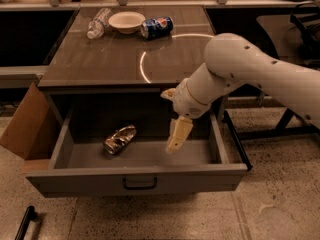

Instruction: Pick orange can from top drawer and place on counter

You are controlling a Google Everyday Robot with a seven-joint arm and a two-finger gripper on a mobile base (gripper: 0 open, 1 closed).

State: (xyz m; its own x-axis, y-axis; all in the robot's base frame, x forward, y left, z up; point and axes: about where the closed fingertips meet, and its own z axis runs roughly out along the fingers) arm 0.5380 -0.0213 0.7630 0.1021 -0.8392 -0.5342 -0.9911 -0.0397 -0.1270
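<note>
End effector (178,135) low inside open top drawer (75,181), presumably to reach the target; fully open. Left of it, well apart, dented orange can (120,139) on its side, ungrasped. Worktop (100,59) above, behind.

The only brand that can be read is Pepsi, on the blue can (156,27) lying on its side on the counter (100,59) beside the white bowl (126,21). Any print on the orange can (120,139) cannot be read. The gripper (177,135) hangs over the top drawer (135,178), right of that can and apart from it.
</note>
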